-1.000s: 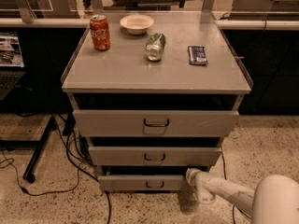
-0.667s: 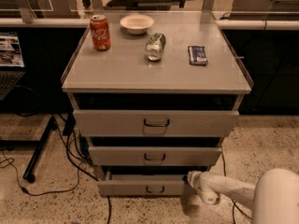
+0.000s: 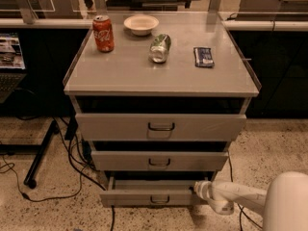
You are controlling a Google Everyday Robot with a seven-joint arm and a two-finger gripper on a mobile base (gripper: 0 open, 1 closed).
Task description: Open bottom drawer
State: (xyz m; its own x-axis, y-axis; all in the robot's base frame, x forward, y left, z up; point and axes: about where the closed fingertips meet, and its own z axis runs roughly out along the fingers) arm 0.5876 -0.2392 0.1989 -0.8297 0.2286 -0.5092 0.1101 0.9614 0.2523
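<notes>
Gripper of white arm sits at right end of narrow grey metal bottom drawer; grip state cannot be told.

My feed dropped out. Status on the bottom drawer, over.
Claw low, at right end of bottom drawer front. Drawer partly out, claw off its handle. Floor cable by drawer's left corner.

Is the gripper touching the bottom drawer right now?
Yes. In the camera view the gripper sits at the right end of the bottom drawer front with no visible gap, and the drawer slides out as the gripper moves.
</notes>
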